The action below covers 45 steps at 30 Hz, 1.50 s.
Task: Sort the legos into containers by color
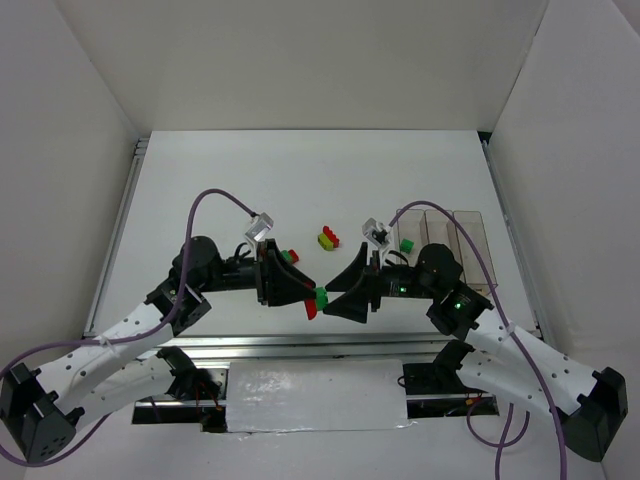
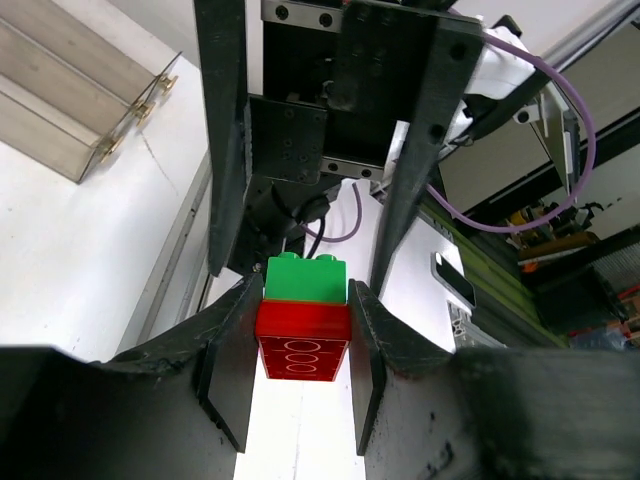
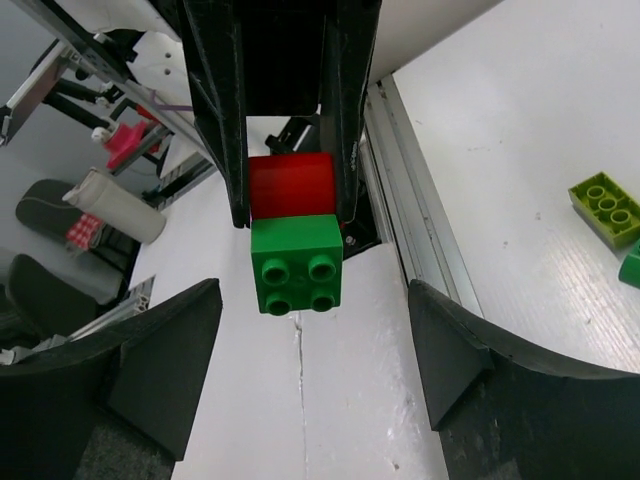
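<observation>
My left gripper (image 1: 306, 294) is shut on a red lego (image 2: 300, 342), held above the table's near edge. A green lego (image 2: 306, 278) is stuck to that red one's far end. My right gripper (image 1: 338, 294) faces it, open, its wide-apart fingers (image 3: 165, 370) short of the green lego (image 3: 296, 262), which points its studs at them. The red lego (image 3: 290, 185) sits behind it between the left arm's fingers (image 3: 232, 110). The clear containers (image 1: 455, 232) stand at the right, with a green lego (image 1: 407, 244) in the leftmost one.
A red and yellow-green stack (image 1: 328, 238) lies mid-table. More red and green bricks (image 1: 291, 255) lie near the left arm. A yellow-green brick (image 3: 606, 205) shows on the table in the right wrist view. The metal frame rail (image 1: 300, 345) runs along the near edge.
</observation>
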Each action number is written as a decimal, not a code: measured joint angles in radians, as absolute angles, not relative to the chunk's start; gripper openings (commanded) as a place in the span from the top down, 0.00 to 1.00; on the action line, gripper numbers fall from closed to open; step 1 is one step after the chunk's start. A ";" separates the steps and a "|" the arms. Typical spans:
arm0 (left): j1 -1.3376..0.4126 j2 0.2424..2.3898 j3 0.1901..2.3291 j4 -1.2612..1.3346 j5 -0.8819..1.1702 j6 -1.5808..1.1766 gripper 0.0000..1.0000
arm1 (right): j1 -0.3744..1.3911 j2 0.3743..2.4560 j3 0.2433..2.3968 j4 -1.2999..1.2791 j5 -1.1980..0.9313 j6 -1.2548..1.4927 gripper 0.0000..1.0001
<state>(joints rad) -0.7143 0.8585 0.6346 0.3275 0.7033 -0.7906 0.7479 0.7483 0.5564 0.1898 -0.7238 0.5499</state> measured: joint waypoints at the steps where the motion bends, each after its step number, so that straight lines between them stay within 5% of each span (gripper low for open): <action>1: -0.715 0.859 0.635 0.331 0.707 -0.791 1.00 | 0.748 0.748 0.556 0.196 -0.725 0.553 0.25; 6: -0.715 0.862 0.635 0.355 0.720 -0.793 1.00 | 0.750 0.761 0.555 0.266 -0.752 0.581 0.28; 8: -0.715 0.869 0.635 0.367 0.722 -0.794 1.00 | 0.757 0.780 0.555 0.293 -0.762 0.587 0.45; 10: -0.715 0.876 0.635 0.370 0.721 -0.794 1.00 | 0.767 0.804 0.555 0.308 -0.768 0.590 0.83; 12: -0.714 0.877 0.635 0.358 0.728 -0.794 1.00 | 0.770 0.820 0.555 0.307 -0.772 0.597 0.98; 18: -0.714 0.861 0.646 0.262 0.666 -0.749 1.00 | 0.754 0.780 0.556 0.206 -0.688 0.541 1.00; 25: -0.715 0.794 0.708 0.062 0.505 -0.647 1.00 | 0.514 0.680 0.557 0.007 -0.531 0.489 1.00; 32: -0.715 0.791 0.746 -0.105 0.305 -0.581 1.00 | 0.395 0.925 0.741 -0.354 0.048 0.555 1.00; 39: -0.715 0.815 0.772 -0.234 0.131 -0.581 1.00 | 0.271 1.147 0.807 -0.499 0.330 0.572 0.86; 41: -0.715 0.834 0.782 -0.246 0.110 -0.582 1.00 | 0.262 1.196 0.836 -0.502 0.353 0.571 0.62; 43: -0.715 0.853 0.783 -0.247 0.102 -0.583 1.00 | 0.257 1.229 0.851 -0.497 0.360 0.574 0.14; 45: -0.715 0.872 0.783 -0.248 0.101 -0.583 1.00 | 0.253 1.242 0.851 -0.498 0.357 0.564 0.07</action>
<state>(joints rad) -0.7151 0.8719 0.7834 -0.2478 0.1009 -0.5835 0.2535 1.2419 0.8513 -0.4980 0.3569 0.5640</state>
